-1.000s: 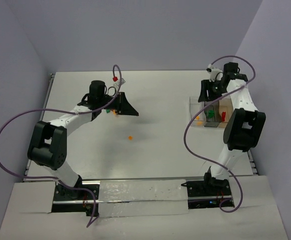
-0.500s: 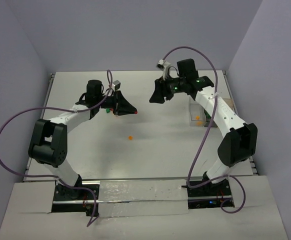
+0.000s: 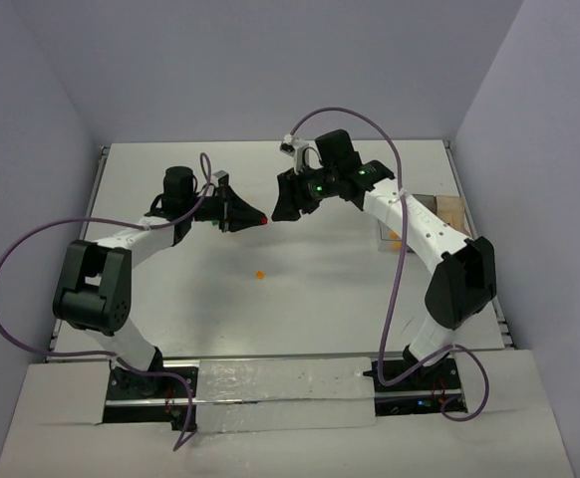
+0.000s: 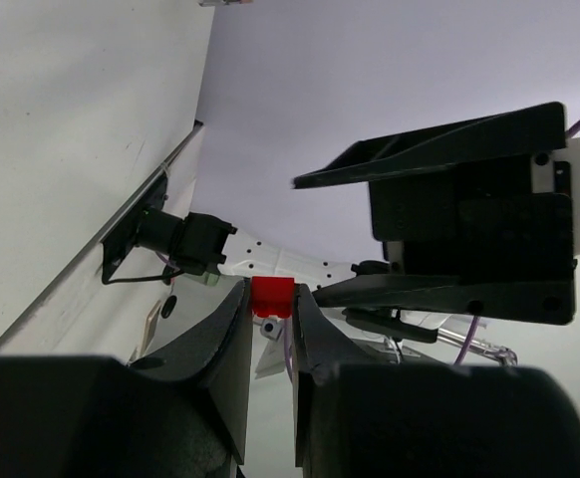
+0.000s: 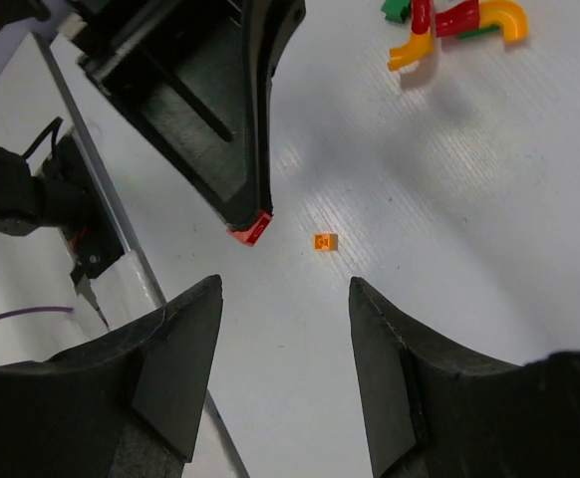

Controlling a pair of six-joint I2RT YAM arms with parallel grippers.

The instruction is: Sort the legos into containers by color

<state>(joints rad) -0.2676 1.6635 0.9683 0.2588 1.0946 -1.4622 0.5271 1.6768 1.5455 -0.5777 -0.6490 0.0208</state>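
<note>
Two fingers of the left gripper (image 4: 270, 315) press together on one red lego (image 4: 272, 296), pinching it at their very tips. Just beside it, the right gripper (image 5: 285, 299) stands spread, holding nothing. One orange lego (image 5: 325, 242) lies on the table (image 5: 489, 199) under them.

Left claw (image 3: 259, 217) tight, right claw (image 3: 283, 205) agape, tips close together, aloft.

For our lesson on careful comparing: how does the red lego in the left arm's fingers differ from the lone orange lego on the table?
Colour: the red lego is red, the orange lego orange. Support: the red lego is pinched between the fingers of the left gripper, off the table; the orange lego lies loose on it, untouched. Shared: both are tiny, far smaller than the fingers.
</note>
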